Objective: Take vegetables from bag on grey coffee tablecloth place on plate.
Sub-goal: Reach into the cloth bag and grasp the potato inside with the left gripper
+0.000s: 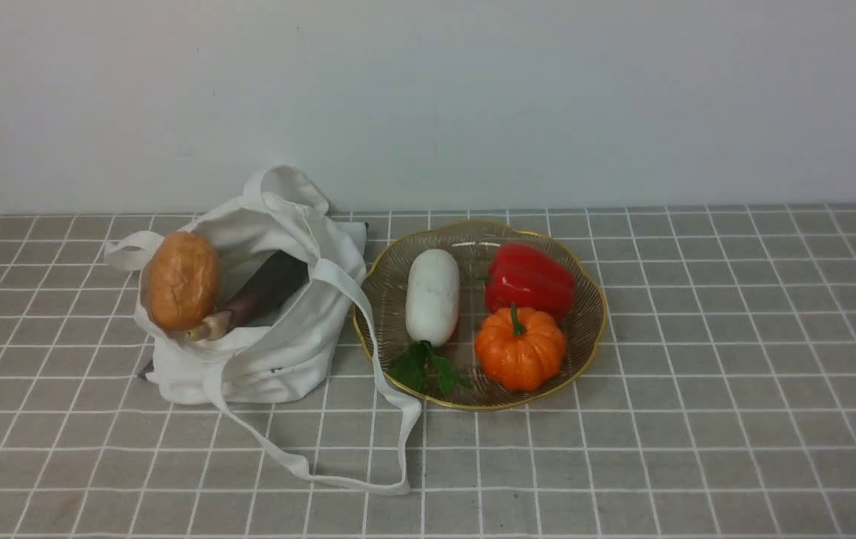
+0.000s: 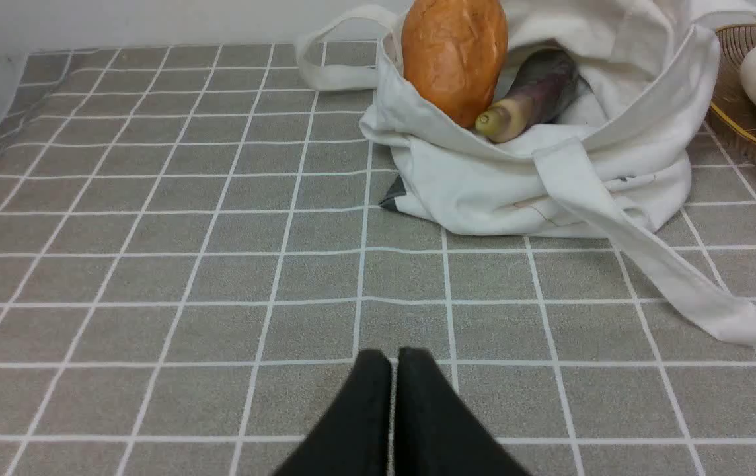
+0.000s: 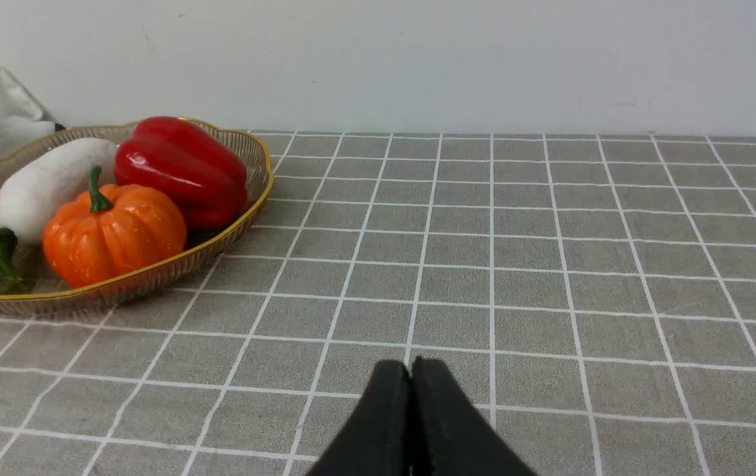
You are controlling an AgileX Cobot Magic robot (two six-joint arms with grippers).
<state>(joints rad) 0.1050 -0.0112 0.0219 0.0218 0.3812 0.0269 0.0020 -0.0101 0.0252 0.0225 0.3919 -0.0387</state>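
Observation:
A white cloth bag lies open on the grey checked tablecloth, left of the plate. An orange-brown potato sticks out of its mouth, and a dark-purple eggplant lies beside it inside. The ribbed glass plate holds a white radish, a red pepper and an orange pumpkin. My left gripper hangs shut and empty over bare cloth, well short of the bag. My right gripper is shut too, apart from the plate. Neither arm shows in the front view.
A long bag strap loops over the cloth in front of the plate's left edge. A pale wall closes the back of the table. Bare checked cloth stretches to the right of the plate.

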